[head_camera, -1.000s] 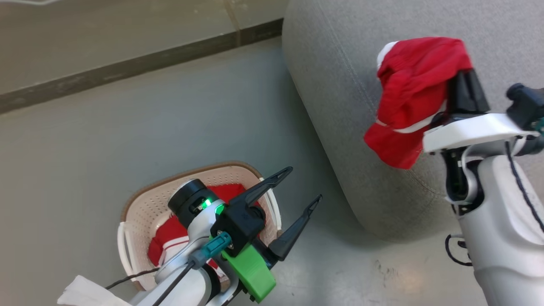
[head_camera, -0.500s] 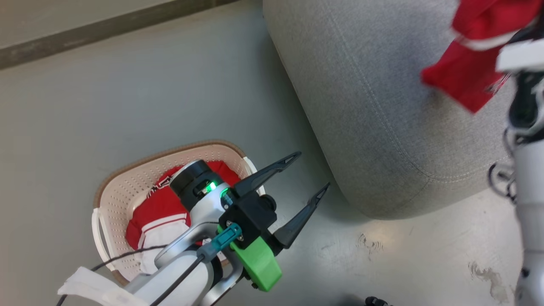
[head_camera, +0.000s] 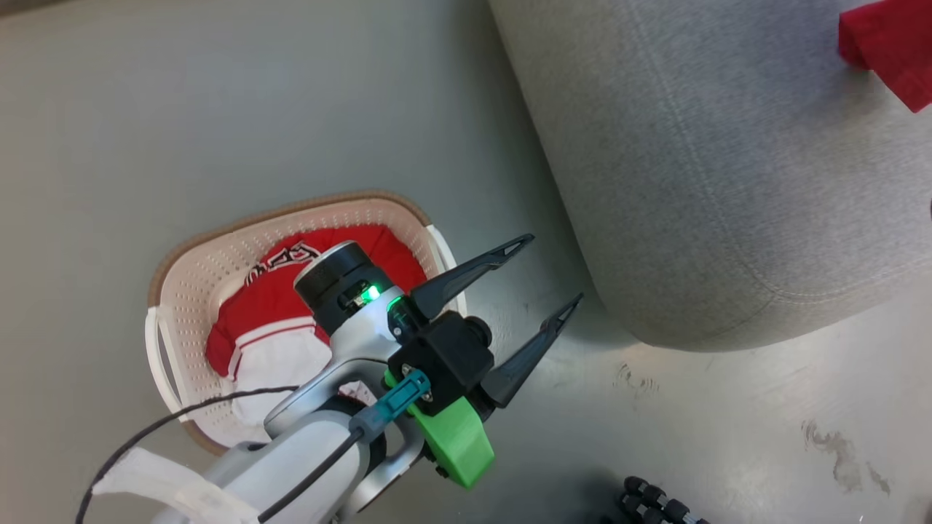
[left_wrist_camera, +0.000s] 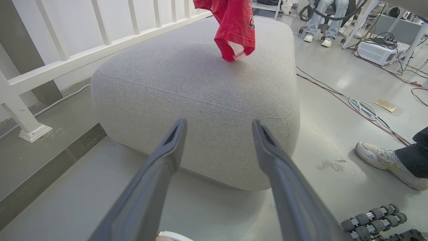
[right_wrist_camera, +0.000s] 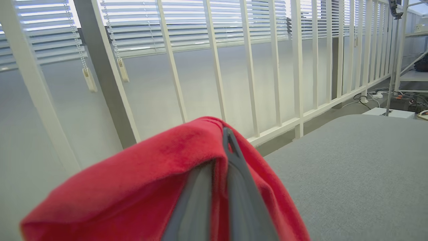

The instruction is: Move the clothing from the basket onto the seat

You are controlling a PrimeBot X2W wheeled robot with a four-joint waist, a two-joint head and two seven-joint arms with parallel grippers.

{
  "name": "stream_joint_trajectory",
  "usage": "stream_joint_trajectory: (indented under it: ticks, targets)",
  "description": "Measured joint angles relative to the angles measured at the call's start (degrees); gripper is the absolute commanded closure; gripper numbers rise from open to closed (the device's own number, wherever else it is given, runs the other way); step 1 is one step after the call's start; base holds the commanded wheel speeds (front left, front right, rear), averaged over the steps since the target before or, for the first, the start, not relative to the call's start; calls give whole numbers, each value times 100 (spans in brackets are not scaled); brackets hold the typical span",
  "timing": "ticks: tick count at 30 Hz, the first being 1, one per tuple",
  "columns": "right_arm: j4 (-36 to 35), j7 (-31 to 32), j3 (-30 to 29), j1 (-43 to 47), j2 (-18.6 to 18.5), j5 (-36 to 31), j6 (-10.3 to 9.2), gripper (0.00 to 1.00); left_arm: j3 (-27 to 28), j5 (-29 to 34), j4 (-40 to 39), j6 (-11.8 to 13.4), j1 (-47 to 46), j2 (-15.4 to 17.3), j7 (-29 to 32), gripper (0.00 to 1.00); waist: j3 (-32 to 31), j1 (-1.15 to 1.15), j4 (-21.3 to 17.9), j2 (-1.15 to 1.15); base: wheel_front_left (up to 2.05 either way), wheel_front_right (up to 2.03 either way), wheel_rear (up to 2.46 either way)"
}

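Note:
The cream basket [head_camera: 169,271] stands on the floor with a red and white garment [head_camera: 269,313] lying in it. My left gripper [head_camera: 555,269] is open and empty, held above the basket's right side with its fingers pointing at the grey seat [head_camera: 728,182]. In the left wrist view the open left gripper [left_wrist_camera: 219,124] faces the seat [left_wrist_camera: 200,83], and a second red garment [left_wrist_camera: 235,30] hangs over the seat's top, about touching it. My right gripper [right_wrist_camera: 224,144] is shut on that garment [right_wrist_camera: 150,174], above the seat [right_wrist_camera: 351,167]. A corner of it [head_camera: 888,58] shows top right.
A white railing [left_wrist_camera: 100,47] and window blinds [right_wrist_camera: 200,23] run behind the seat. Cables [left_wrist_camera: 361,107] lie on the floor to its right, near a person's shoe [left_wrist_camera: 384,160]. A black ribbed part [head_camera: 655,502] sits at the bottom edge.
The head camera has swung, so the whole picture shifted. The right arm with the red garment has left the frame at the upper right, leaving a corner of cloth. The left gripper stays open.

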Motion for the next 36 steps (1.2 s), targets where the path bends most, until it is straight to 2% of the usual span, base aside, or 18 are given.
stream_joint_trajectory:
  ticks: [14, 20, 25, 26, 27, 28, 29, 30, 32, 36]
  targets:
    - [1416, 8, -12, -114, -41, 75, 8, 100, -14, 38, -98, -1, -308, 265, 133, 0, 745, 0, 166, 0, 0, 0, 0]
    - [1896, 33, -11, -133, -21, 131, 20, 100, -20, 2, -78, -1, -326, 290, 121, 0, 817, 0, 164, 0, 0, 0, 0]
    - [2031, 34, 92, -261, 24, 107, 71, 100, -40, -26, -10, -1, -394, 310, 48, 0, 798, 0, 156, 0, 0, 0, 0]
    - [2081, 34, 109, -298, 22, 103, 73, 98, -45, -44, 27, -1, -407, 312, 19, 0, 784, 0, 156, 0, 0, 0, 0]
    - [2118, 33, 130, -318, 14, 74, 94, 60, -46, -62, 54, -1, -407, 319, 4, 0, 765, 0, 157, 0, 0, 0, 0]
    - [2140, 33, 146, -331, 15, 52, 112, 13, -47, -68, 66, -1, -407, 323, -11, 0, 745, 0, 157, 0, 0, 0, 0]
    - [2176, 33, 170, -337, 13, 34, 120, 6, -51, -76, 69, -1, -407, 323, -13, 0, 726, 0, 157, 0, 0, 0, 0]
    - [2236, 33, 191, -338, 13, 9, 129, 13, -57, -94, 78, -1, -407, 323, -34, 0, 705, 0, 158, 0, 0, 0, 0]
    - [2335, 33, 203, -338, 13, 5, 136, 0, -64, -109, 92, -1, -407, 322, -68, 0, 663, -1, 160, 0, 0, 0, 0]
    - [2462, 33, 257, -336, 9, -32, 187, 0, -76, -116, 137, -1, -407, 321, -122, 0, 592, -1, 164, 0, 0, 0, 0]
